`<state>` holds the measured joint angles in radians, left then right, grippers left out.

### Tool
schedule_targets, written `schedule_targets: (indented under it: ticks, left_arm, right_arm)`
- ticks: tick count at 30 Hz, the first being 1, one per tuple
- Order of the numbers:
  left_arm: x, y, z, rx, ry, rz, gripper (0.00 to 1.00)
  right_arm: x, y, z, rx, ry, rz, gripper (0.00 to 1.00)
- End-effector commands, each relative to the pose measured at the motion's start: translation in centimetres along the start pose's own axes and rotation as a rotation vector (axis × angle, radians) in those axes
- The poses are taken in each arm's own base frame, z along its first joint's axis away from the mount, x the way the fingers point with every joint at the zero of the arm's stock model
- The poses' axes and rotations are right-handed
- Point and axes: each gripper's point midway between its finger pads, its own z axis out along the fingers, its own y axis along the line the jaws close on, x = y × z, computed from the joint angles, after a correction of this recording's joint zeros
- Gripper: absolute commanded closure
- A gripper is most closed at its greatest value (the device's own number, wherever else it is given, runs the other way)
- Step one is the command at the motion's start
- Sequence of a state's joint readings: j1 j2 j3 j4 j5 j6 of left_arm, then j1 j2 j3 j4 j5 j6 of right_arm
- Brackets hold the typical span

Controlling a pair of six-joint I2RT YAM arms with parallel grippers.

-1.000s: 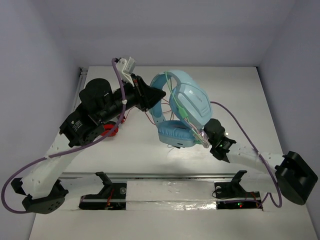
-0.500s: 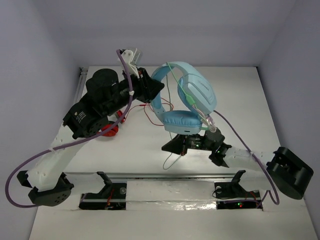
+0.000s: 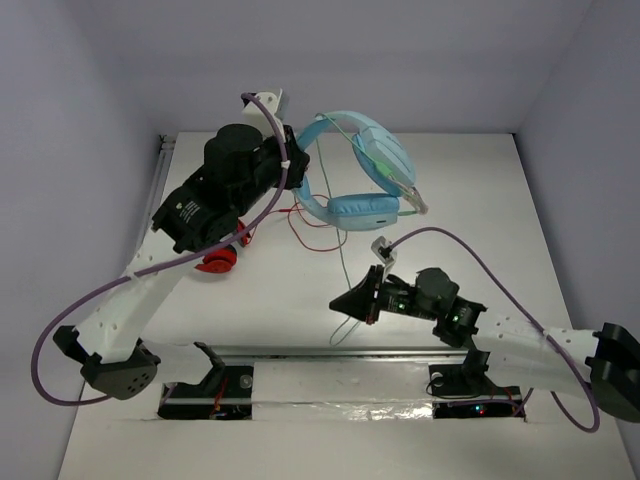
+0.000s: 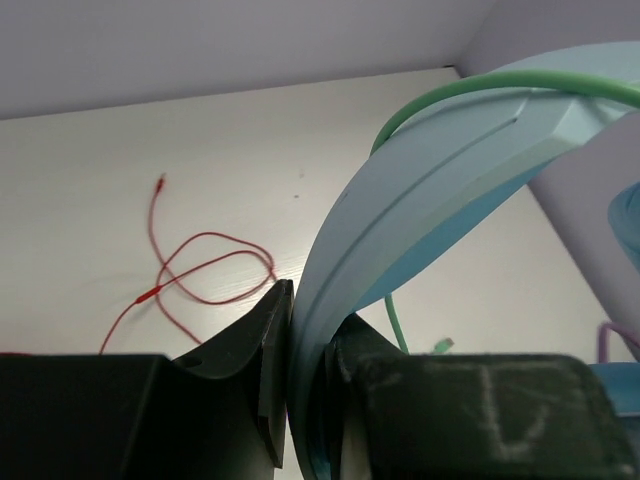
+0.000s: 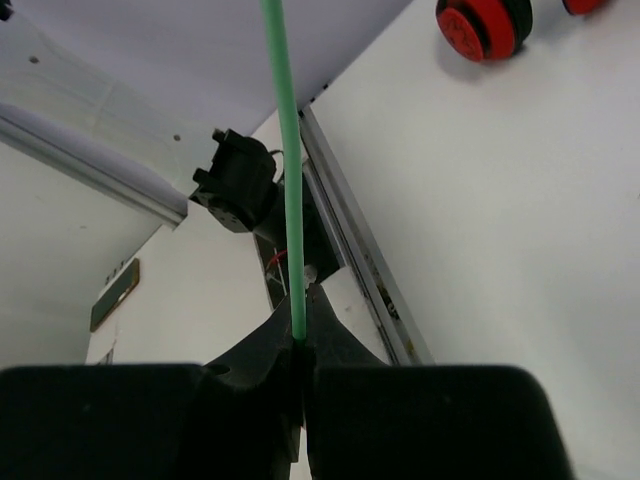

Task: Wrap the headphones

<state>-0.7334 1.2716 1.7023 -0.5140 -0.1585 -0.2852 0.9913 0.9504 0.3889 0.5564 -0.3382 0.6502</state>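
Left gripper point(image 4: 312, 330): jaws clamped on the pale blue headband point(image 4: 430, 180), 1 finger on each face, no gap showing. It holds the headphones point(image 3: 385, 160) in the upper centre of the top view, seemingly clear of the table point(image 3: 480, 200).

Right gripper point(image 5: 300, 345): jaws pinched on the thin green cable point(image 5: 285, 150), which runs straight and taut up out of the frame. In the top view this gripper point(image 3: 355, 300) sits lower centre, below the headphones.

Progress (judgement): partly wrapped. Green strands cross the upper ear cup point(image 3: 392, 165), which I read as turns already laid. 1 free run drops from there to the right gripper, and a short tail hangs past it. That run has to go round, and the end needs securing.

Views compared:
- Left wrist: confirms the clamp on the headband, and shows a loose red cable point(image 4: 200, 270) on the table behind. The cups are mostly cropped.
- Right wrist: confirms the pinch and the tension, with red-and-black headphones point(image 5: 483, 25) at upper right. The blue set is out of frame.
- Top: gives the overall layout and the turns, but neither grip is resolved.
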Motion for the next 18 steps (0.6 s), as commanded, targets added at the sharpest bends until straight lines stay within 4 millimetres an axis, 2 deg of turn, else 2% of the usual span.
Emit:
schedule_targets:
  ticks: [1,3,6,7,9,16,17,18]
  left_arm:
    - [-5.0,2.0,-0.6,-0.135,-0.194,-0.045,1.0]
    - [-4.6,3.7,-0.3,-0.227,-0.2,-0.034,1.0]
    - [-3.6,5.8,-0.1,-0.334,-0.199,-0.008,1.0]
    - [-3.3,6.3,-0.2,-0.359,-0.199,-0.002,1.0]
    - [-2.6,7.1,0.0,-0.4,-0.194,0.01,1.0]
    - [0.3,9.0,0.3,-0.476,-0.138,0.052,1.0]
    - [1.5,9.5,0.5,-0.492,-0.113,0.069,1.0]
    - [2.0,10.0,0.5,-0.512,-0.106,0.078,1.0]
  right_arm:
    - [0.2,-0.1,0.6,0.084,0.012,0.012,1.0]
    - [1.3,0.1,0.7,0.128,0.036,0.021,1.0]
    - [1.8,0.4,0.6,0.194,0.046,0.028,1.0]
    - [1.6,1.1,0.7,0.188,0.049,0.03,1.0]
    - [1.6,0.5,0.5,0.261,0.042,0.028,1.0]
    - [1.1,2.9,0.8,0.304,0.071,0.036,1.0]
    - [1.9,3.0,0.6,0.321,0.105,0.027,1.0]
    - [1.1,3.6,0.7,0.326,0.087,0.026,1.0]
